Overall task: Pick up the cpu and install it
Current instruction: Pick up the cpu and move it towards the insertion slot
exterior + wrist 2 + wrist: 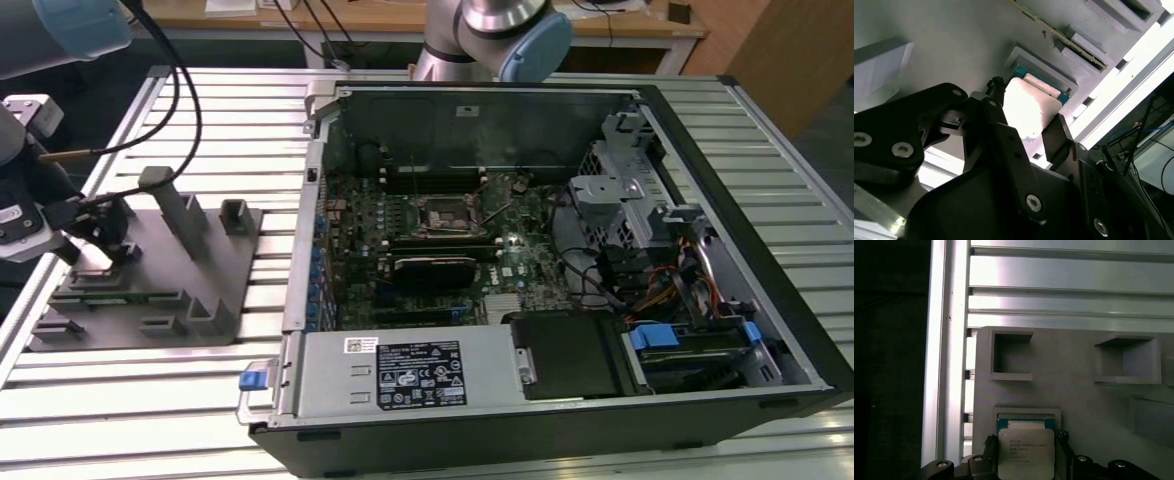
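First wrist view puts the gripper astride the cpu; it grips the chip. The cpu lies at its pocket in the grey holder. An off-centre pinch could tilt it, snagging the pocket wall or letting it slip.

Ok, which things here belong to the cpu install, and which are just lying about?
Job: pale silver square cpu; black gripper straddling it; grey moulded fixture tray under it; square black motherboard socket in the open black computer case.
Just about: black heatsink block; silver labelled power supply; black cables; slatted aluminium table.
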`<action>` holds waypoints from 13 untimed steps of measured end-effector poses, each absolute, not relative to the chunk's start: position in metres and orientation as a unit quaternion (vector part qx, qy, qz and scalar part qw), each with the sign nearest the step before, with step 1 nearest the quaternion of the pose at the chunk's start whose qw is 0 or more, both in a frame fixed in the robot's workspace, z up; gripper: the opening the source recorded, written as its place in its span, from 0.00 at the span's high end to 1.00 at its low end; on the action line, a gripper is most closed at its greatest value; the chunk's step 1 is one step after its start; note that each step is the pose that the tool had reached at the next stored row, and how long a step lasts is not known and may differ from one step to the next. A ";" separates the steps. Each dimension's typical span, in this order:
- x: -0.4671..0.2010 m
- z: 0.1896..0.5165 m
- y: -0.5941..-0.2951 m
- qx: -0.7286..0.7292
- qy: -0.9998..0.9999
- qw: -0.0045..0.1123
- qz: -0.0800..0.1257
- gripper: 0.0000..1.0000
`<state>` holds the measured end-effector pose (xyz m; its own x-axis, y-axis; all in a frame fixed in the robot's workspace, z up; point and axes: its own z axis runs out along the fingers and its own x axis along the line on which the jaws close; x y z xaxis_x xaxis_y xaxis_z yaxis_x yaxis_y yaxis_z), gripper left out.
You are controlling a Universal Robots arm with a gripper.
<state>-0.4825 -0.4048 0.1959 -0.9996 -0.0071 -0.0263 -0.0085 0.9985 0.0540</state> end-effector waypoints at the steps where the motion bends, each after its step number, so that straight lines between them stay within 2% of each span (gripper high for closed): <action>1: -0.483 0.198 -0.405 -0.004 1.000 0.013 0.027 0.45; 13: -0.481 0.201 -0.405 0.008 1.000 0.013 0.027 0.45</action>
<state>-0.4815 -0.4049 0.2006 -0.9995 0.0161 -0.0264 0.0147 0.9984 0.0540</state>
